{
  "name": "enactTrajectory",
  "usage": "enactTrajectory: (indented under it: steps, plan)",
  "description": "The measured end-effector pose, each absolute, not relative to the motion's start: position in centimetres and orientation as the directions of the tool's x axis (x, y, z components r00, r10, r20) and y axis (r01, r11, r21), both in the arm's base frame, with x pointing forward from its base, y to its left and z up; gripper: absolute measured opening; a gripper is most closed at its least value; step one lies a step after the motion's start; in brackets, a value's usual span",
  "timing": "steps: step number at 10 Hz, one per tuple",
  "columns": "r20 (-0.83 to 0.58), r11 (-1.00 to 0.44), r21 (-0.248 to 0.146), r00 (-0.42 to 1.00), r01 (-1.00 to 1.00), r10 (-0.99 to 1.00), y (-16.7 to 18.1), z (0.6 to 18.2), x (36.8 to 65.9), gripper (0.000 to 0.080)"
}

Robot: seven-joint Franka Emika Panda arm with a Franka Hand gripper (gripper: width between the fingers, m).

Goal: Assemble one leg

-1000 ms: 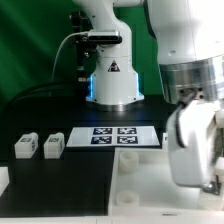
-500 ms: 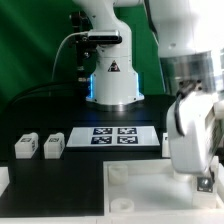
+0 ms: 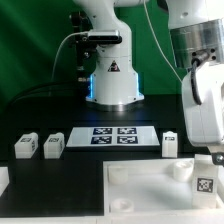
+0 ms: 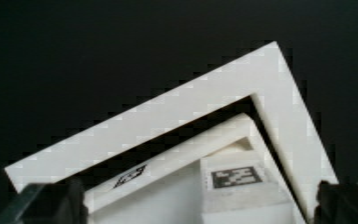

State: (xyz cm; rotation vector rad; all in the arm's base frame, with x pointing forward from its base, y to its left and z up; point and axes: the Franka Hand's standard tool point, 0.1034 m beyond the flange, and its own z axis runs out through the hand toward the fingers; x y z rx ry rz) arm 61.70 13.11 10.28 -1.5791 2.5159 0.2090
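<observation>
A leg (image 3: pixel 205 185), a white block with a square tag, stands at the corner of the large white panel (image 3: pixel 140 185) on the exterior view's right. My gripper (image 3: pixel 215 158) hangs just above it, open and empty. In the wrist view the fingers (image 4: pixel 44 204) stand wide apart on either side of this leg (image 4: pixel 229 165), apart from it, with the panel's corner (image 4: pixel 247 80) behind. My gripper (image 4: pixel 194 208) holds nothing. Three more legs lie on the black table: two (image 3: pixel 25 146) (image 3: pixel 53 145) on the exterior view's left, one (image 3: pixel 170 143) on the right.
The marker board (image 3: pixel 115 136) lies flat behind the panel, in front of the robot base (image 3: pixel 112 85). My arm's large white body (image 3: pixel 205 90) fills the exterior view's right side. A raised corner socket (image 3: pixel 180 168) shows on the panel beside the tagged leg.
My gripper has risen and shifted toward the exterior view's right. The tagged leg at the panel's corner, covered by the hand before, now stands uncovered below it.
</observation>
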Motion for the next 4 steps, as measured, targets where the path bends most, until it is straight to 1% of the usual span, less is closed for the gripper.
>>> enactTrajectory:
  steps: [4]
  plan:
    - [-0.210,0.432,0.033,-0.428,-0.901,-0.879,13.09,10.13,61.64,0.0648]
